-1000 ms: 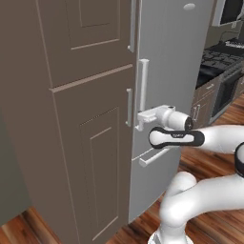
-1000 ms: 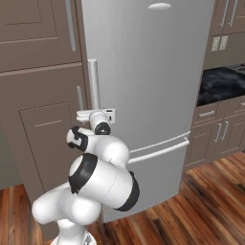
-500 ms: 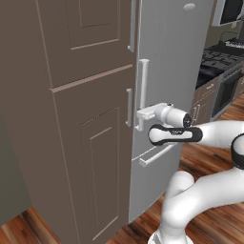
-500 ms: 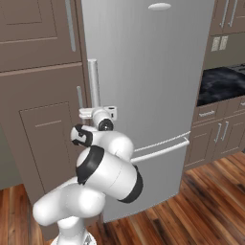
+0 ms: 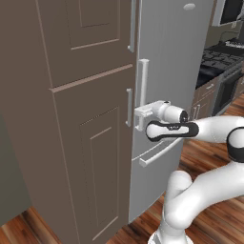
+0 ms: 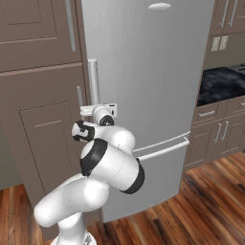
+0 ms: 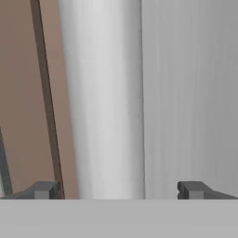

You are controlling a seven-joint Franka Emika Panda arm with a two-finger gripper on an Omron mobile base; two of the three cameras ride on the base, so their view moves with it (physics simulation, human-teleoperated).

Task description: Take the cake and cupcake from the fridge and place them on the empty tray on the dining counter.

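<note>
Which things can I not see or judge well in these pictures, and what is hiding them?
- Cake and cupcake: hidden in both base views; the fridge door is shut.
- Contact with the handle: cannot tell; the jaws stand open around it.

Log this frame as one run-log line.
phase: reaching for fridge door handle | gripper: open, fingertips either side of handle | fridge: closed | held: nothing

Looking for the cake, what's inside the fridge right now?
Cannot tell: the fridge door is shut, hiding everything inside. Its vertical handle stands between the open fingers.
</note>
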